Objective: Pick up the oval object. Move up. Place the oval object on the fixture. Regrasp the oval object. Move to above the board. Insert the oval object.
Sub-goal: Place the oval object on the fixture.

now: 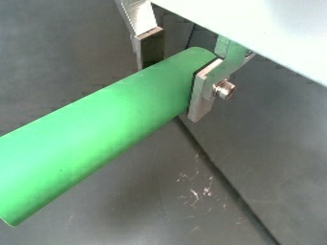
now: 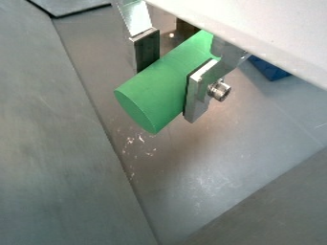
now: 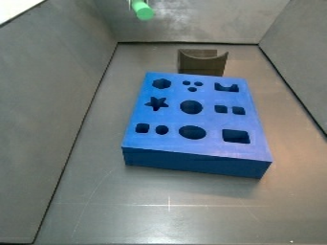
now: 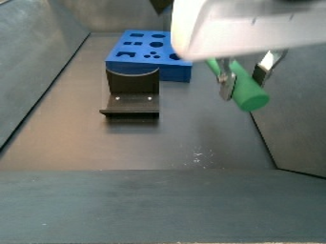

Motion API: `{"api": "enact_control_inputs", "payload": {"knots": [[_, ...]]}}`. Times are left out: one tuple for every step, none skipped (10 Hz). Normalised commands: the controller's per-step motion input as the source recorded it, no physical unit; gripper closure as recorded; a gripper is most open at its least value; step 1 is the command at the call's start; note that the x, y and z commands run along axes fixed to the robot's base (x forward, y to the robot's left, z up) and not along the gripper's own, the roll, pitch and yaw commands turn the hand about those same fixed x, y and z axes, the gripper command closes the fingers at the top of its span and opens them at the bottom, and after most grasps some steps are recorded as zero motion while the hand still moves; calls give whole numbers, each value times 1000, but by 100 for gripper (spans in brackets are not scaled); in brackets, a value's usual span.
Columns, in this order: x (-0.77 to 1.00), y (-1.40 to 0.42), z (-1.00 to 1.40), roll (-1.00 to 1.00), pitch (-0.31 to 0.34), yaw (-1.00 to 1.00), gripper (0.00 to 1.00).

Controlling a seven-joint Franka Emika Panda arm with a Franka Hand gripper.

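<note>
- We see the gripper (image 2: pixel 173 77) raised above the dark grey worktop (image 4: pixel 192 133), its flat silver fingers (image 1: pixel 205 93) pinching the bright green oval peg (image 1: pixel 96 144) from two sides.
- In a side view the peg (image 4: pixel 246 93) hangs tilted in the air, well apart from the small dark olive-brown fixture (image 4: pixel 132 98) with a curved notch.
- The large blue board (image 3: pixel 194 124) with many cut-out holes lies flat just beside the fixture (image 3: pixel 201 60).

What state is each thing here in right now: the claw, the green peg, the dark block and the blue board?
claw: shut on the oval object, raised off the floor.
oval object: held in the air, roughly level.
fixture: bare, nothing on it.
board: flat on floor, visible holes empty.
</note>
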Motion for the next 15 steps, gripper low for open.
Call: {"api": "enact_control_inputs", "payload": {"knots": [[-22, -8, 667, 104, 89, 23, 100], [-14, 0, 493, 93, 91, 21, 100], [-9, -1, 360, 82, 94, 20, 100], [-7, 1, 267, 81, 92, 20, 100], [698, -1000, 83, -205, -422, -967, 100], [701, -1000, 55, -211, -394, -857, 100], [710, -1000, 51, -212, -325, -613, 100], [719, -1000, 49, -193, -263, -471, 100], [756, -1000, 44, -140, -157, -264, 100], [824, -1000, 40, -101, -81, -132, 100], [896, -1000, 34, -77, -45, -66, 100], [955, -1000, 25, -65, -30, -41, 100], [1000, -879, 6, -58, -8, -11, 100], [1000, -678, -5, -49, 9, 3, 100], [998, -499, -9, -39, 21, 13, 100]]}}
